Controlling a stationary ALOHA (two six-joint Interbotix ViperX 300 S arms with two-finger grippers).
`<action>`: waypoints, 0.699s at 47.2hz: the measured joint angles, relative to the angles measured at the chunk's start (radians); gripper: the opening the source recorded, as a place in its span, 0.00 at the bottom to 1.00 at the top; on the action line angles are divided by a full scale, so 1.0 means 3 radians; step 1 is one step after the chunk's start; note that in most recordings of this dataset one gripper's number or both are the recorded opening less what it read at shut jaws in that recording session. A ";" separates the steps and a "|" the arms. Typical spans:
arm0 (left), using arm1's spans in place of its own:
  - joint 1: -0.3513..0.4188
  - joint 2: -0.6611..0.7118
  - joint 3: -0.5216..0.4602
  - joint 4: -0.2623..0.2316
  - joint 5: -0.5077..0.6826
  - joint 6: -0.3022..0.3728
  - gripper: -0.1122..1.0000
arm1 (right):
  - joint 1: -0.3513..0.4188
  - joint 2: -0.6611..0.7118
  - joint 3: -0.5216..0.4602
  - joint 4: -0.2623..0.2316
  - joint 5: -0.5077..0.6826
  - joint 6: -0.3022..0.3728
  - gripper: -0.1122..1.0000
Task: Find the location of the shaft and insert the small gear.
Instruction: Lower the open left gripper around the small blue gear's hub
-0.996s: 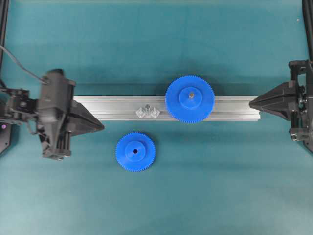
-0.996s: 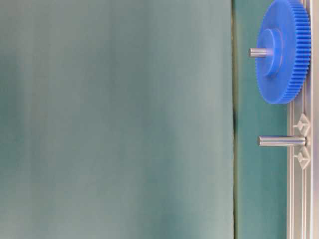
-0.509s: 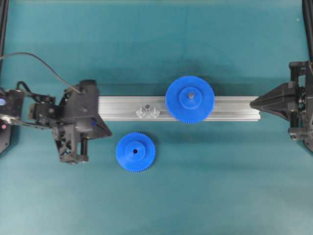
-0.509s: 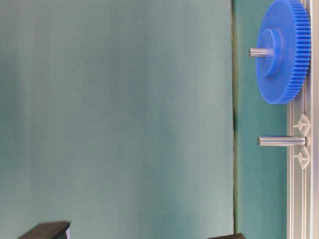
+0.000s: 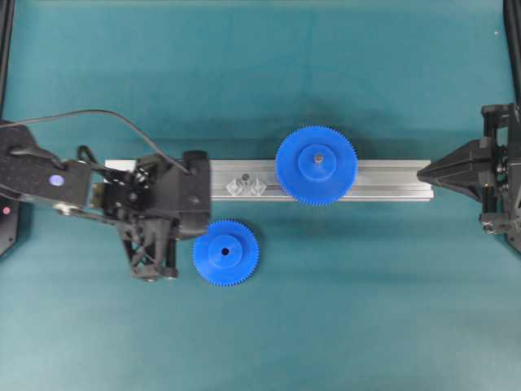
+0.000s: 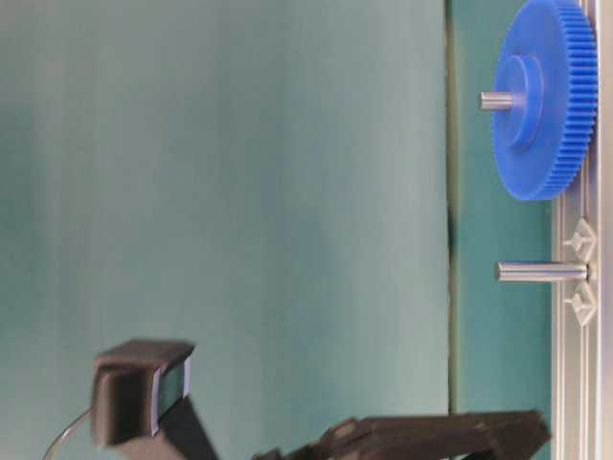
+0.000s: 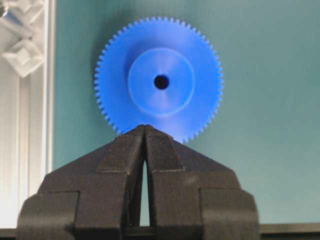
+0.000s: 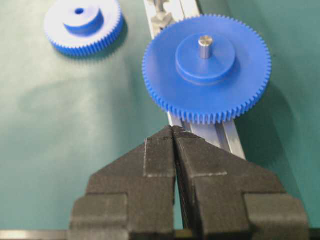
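Note:
The small gear (image 5: 225, 252) lies flat on the teal mat in front of the rail, hub and dark centre hole facing up. My left gripper (image 5: 202, 235) is shut and empty. In the left wrist view its tips (image 7: 145, 127) overlap the near teeth of the small gear (image 7: 161, 82). The shaft (image 5: 245, 177) stands on the rail between two clear plastic pieces and shows as a bare grey pin (image 6: 541, 271) in the table-level view. My right gripper (image 5: 419, 172) rests shut and empty at the rail's right end (image 8: 173, 129).
A larger blue gear (image 5: 316, 165) with a grey pin through its hub sits on the aluminium rail (image 5: 391, 181), right of the shaft. It takes up the upper right of the right wrist view (image 8: 206, 67). The left arm's body and cable lie over the rail's left end.
My left arm has swung right along the rail, from the table's left edge to the small gear's left rim, staying shut. The right arm and both gears have not moved.

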 measured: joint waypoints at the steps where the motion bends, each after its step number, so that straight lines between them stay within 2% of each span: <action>1: -0.0005 0.0020 -0.0015 0.0000 0.0005 0.0000 0.11 | 0.0000 0.0000 0.0005 -0.0005 0.0000 0.0000 0.13; 11: -0.0041 0.0256 -0.0205 -0.0005 0.0169 0.0005 0.11 | 0.0000 -0.0005 0.0005 -0.0005 -0.0015 0.0005 0.13; 24: -0.0066 0.0562 -0.0501 0.0000 0.0603 0.0020 0.11 | -0.0005 -0.0026 0.0020 0.0000 -0.0020 0.0005 0.13; 33: -0.0087 0.0726 -0.0690 0.0000 0.0706 0.0066 0.11 | -0.0005 -0.0020 0.0031 0.0000 -0.0005 0.0005 0.13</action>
